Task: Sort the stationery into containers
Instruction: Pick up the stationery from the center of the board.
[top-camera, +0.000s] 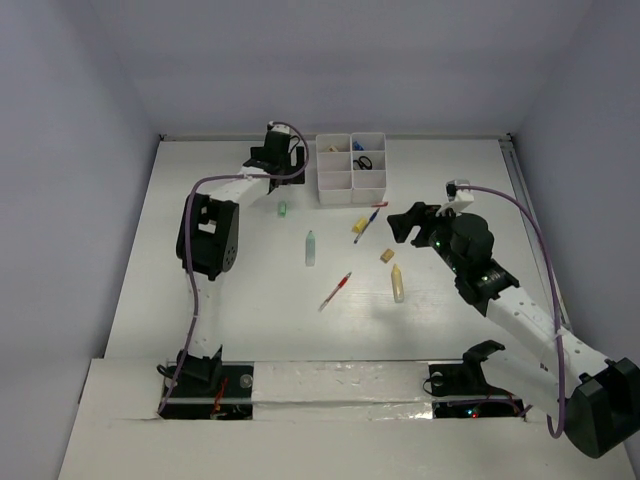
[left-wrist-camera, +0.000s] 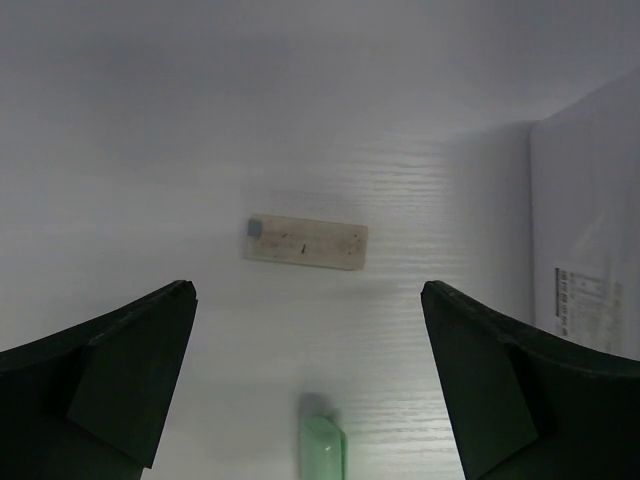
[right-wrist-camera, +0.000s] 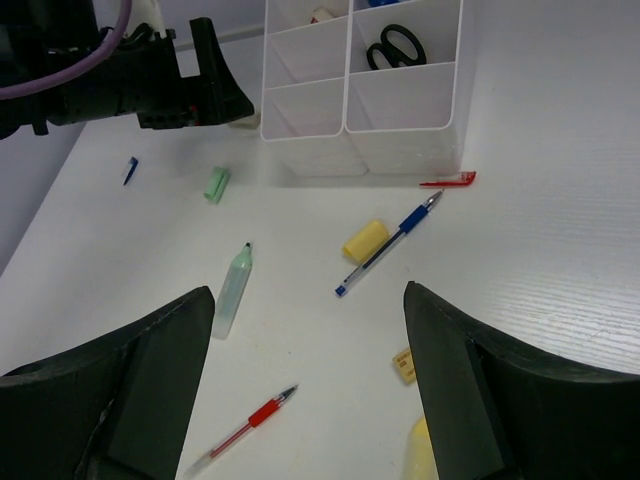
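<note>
Light fell evenly from above, leaving the white table (top-camera: 250, 300) bright without glare and the shadows soft and faint in the top view. In the left wrist view the dark fingers (left-wrist-camera: 100, 390) of the left gripper (left-wrist-camera: 305, 288) were soft-edged in the lower corners, the beige eraser (left-wrist-camera: 305, 243) at centre was fairly sharp, and the upper frame faded to pale grey. The right wrist view was crisp.

Left gripper (left-wrist-camera: 308, 290) over white table (left-wrist-camera: 150, 150), jaws wide apart, nothing between them. Dark fingers (left-wrist-camera: 110, 370) fill lower left and lower right corners of view. Beige eraser (left-wrist-camera: 306, 242), one end blue-grey, lies flat on table, just beyond fingertips. Pale-green piece (left-wrist-camera: 323, 448) nearer, cut by bottom edge, apart from eraser. White organizer tray (left-wrist-camera: 585, 230) wall at right edge, printed label (left-wrist-camera: 580, 300) on it.
</note>
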